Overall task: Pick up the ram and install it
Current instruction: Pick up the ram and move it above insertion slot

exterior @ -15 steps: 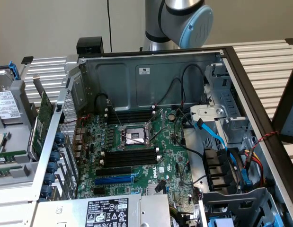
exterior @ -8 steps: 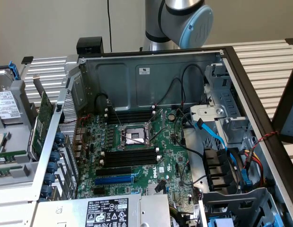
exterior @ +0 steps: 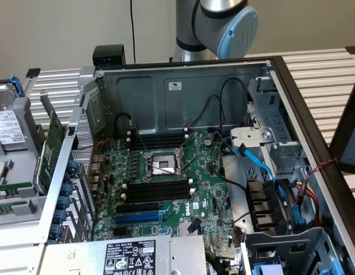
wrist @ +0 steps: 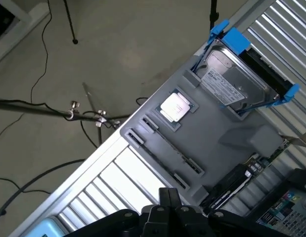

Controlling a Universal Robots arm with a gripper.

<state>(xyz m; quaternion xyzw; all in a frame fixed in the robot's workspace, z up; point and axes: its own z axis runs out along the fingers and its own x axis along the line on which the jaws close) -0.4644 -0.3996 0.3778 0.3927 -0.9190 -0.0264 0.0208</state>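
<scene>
Because the computer case [exterior: 183,86] lies on its side with the cover off, the board [exterior: 206,189] faces upward. Its long black slots [exterior: 157,191], on both sides of the square socket [exterior: 163,165], are thus reachable from above. All of them look unfilled, so the installing is judged not yet done.

The case takes the middle of the slatted table [exterior: 326,74]. A grey tray [wrist: 227,133] sits along the table's edge at the exterior view's left. The tray gives each part its own recess, presumably so that each waits in a known position: a hard drive [wrist: 237,81] in a blue frame, a processor chip [wrist: 175,107] beside it, then two long narrow grooves [wrist: 172,150].

The ram [exterior: 11,188] appears in the exterior view as a thin green strip lying lengthwise on this tray, well apart from the slots. In the wrist view it is probably standing on edge in one of the grooves, though that cannot be told for sure. A larger green card [exterior: 53,143] stands upright between the tray and the case wall and is not the task's part.

The pincer [wrist: 169,193] hangs above the tray, fingers together and clamped on nothing, near the groove end of the tray. The arm [exterior: 223,23] rises behind the case's far wall.
</scene>
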